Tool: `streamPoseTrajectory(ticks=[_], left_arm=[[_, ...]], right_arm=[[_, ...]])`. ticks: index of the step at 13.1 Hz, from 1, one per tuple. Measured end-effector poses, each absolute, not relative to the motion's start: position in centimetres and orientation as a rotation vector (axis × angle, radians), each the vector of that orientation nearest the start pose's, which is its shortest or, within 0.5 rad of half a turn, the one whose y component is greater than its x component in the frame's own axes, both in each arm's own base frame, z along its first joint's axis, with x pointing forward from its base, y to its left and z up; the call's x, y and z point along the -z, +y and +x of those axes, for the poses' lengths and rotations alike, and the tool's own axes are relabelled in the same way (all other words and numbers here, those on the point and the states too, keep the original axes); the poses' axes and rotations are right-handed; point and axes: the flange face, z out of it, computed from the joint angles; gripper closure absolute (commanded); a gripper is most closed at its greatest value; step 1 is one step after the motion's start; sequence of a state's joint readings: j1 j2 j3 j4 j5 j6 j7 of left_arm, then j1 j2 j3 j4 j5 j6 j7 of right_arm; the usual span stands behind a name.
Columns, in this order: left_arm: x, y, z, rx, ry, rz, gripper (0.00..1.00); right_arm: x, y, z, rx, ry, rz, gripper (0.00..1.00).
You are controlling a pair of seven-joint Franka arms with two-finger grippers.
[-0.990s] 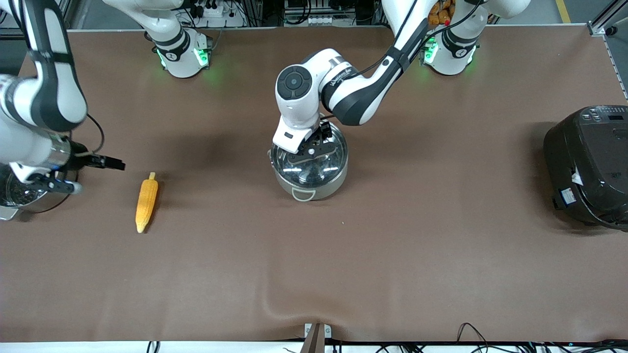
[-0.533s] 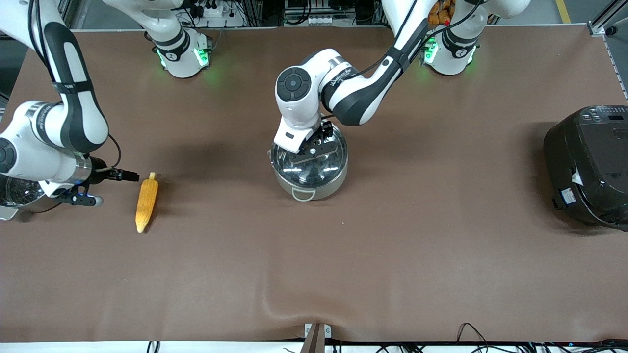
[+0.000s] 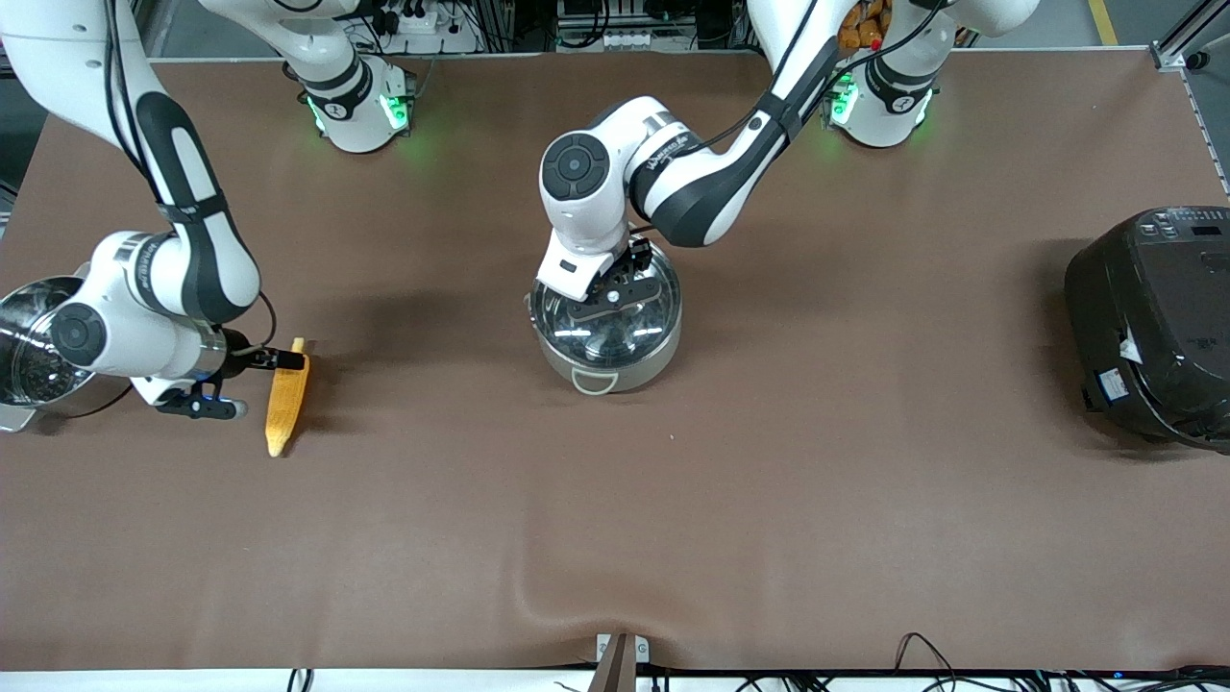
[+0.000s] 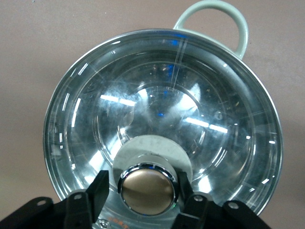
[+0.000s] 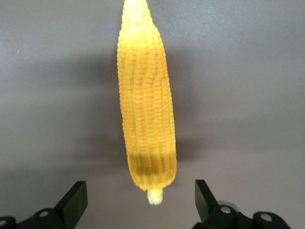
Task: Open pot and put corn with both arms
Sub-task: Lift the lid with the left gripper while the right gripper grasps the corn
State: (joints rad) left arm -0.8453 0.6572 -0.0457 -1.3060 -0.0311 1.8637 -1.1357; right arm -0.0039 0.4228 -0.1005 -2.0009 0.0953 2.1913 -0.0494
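Note:
The steel pot (image 3: 615, 360) stands mid-table with its glass lid (image 3: 586, 332) on. My left gripper (image 3: 609, 297) is on the lid, its open fingers on either side of the lid knob (image 4: 147, 188), with a small gap showing at one finger (image 4: 99, 191). The lid (image 4: 162, 105) and a pot handle (image 4: 217, 16) fill the left wrist view. The corn (image 3: 285, 404) lies on the table toward the right arm's end. My right gripper (image 3: 258, 384) hangs wide open over its pale stub end. The right wrist view shows the corn (image 5: 145, 105) ahead of the gripper (image 5: 140, 200).
A steel pot with a perforated insert (image 3: 29, 351) stands at the table's edge at the right arm's end, beside the right wrist. A big black rice cooker (image 3: 1153, 327) stands at the left arm's end. Brown cloth (image 3: 769, 500) covers the table.
My right arm has swung from over the steamer pot toward the corn, and its gripper is now over the stub end. My left gripper has settled slightly lower around the lid knob.

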Motion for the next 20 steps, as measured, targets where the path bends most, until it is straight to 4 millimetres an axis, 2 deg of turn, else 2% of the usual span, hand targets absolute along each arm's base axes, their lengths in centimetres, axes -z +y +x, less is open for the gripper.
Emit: streamPoseTrajectory(ticks=[1, 3, 7, 8, 9, 11, 13, 14, 15, 16, 17, 18, 20], left_arm=[[-34.8, -55.9, 45.7, -0.153, -0.403, -3.062, 0.7], [-34.8, -55.9, 45.7, -0.152, -0.404, -3.062, 1.0], [-35.2, -55.8, 46.0, -0.145, -0.411, -3.067, 1.0], [-36.4, -55.5, 46.5, -0.128, -0.423, -3.081, 1.0], [-38.8, -54.8, 47.3, -0.095, -0.451, -3.107, 1.0], [-45.1, -51.2, 49.9, -0.022, -0.551, -3.15, 1.0], [-50.5, -45.6, 52.6, 0.03, -0.658, -3.131, 1.0], [-52.3, -42.7, 53.7, 0.05, -0.693, -3.097, 1.0], [-53.5, -40.0, 54.6, 0.059, -0.717, -3.071, 1.0], [-54.4, -37.4, 55.7, 0.056, -0.725, -3.056, 1.0], [-54.8, -34.7, 56.8, 0.047, -0.718, -3.047, 1.0], [-54.8, -32.0, 58.1, 0.041, -0.702, -3.045, 1.0], [-53.8, -27.4, 60.4, 0.022, -0.692, -3.037, 1.0]], right_arm=[[-22.2, -5.7, 57.8, -0.354, 0.179, -3.072, 0.0], [-21.2, -5.9, 57.9, -0.347, 0.184, -3.077, 0.0], [-19.7, -6.0, 57.8, -0.352, 0.187, -3.081, 0.0], [-19.3, -6.0, 57.7, -0.359, 0.187, -3.081, 0.0], [-18.9, -6.0, 57.7, -0.364, 0.188, -3.081, 0.0], [-18.1, -6.1, 57.6, -0.374, 0.19, -3.082, 0.0], [-17.5, -6.2, 57.5, -0.379, 0.192, -3.083, 0.0], [-17.4, -6.2, 57.5, -0.377, 0.193, -3.083, 0.22], [-17.4, -6.2, 57.5, -0.374, 0.193, -3.084, 0.47], [-17.4, -6.2, 57.6, -0.371, 0.192, -3.085, 0.66], [-17.4, -6.1, 57.6, -0.37, 0.191, -3.085, 0.78], [-17.4, -6.1, 57.6, -0.369, 0.19, -3.085, 0.84], [-17.5, -6.1, 57.7, -0.367, 0.192, -3.085, 0.84]])
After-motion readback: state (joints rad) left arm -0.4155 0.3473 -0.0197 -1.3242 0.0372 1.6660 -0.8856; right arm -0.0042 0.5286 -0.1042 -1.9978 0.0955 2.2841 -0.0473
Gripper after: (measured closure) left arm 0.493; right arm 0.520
